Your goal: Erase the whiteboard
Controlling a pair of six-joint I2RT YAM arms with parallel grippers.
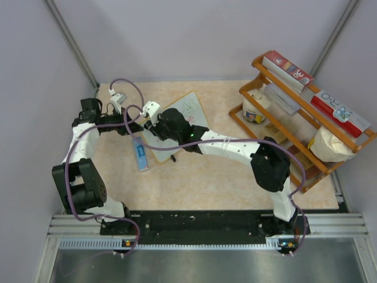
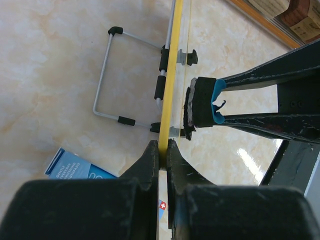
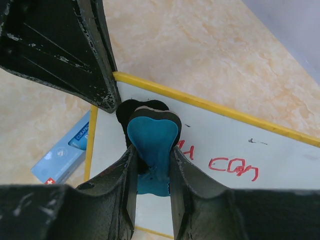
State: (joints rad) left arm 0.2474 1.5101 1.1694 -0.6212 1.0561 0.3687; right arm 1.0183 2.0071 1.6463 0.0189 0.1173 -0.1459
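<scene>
The whiteboard (image 1: pixel 191 110) lies tilted at the table's far middle, yellow-framed, with red writing (image 3: pixel 233 168) on its white face (image 3: pixel 250 145). My left gripper (image 1: pixel 131 125) is shut on the board's left frame edge; in the left wrist view the jaws (image 2: pixel 161 150) pinch the yellow edge (image 2: pixel 170 85). My right gripper (image 1: pixel 160 126) is shut on the blue-black eraser (image 3: pixel 152 142), whose felt presses on the board's upper left corner. The eraser also shows in the left wrist view (image 2: pixel 201 107), against the board.
A narrow blue toothpaste box (image 1: pixel 141 155) lies on the table just left of the board, also in the right wrist view (image 3: pixel 62 152). The board's wire stand (image 2: pixel 107 75) sticks out behind it. A wooden rack (image 1: pixel 306 118) with boxes and jars fills the right side.
</scene>
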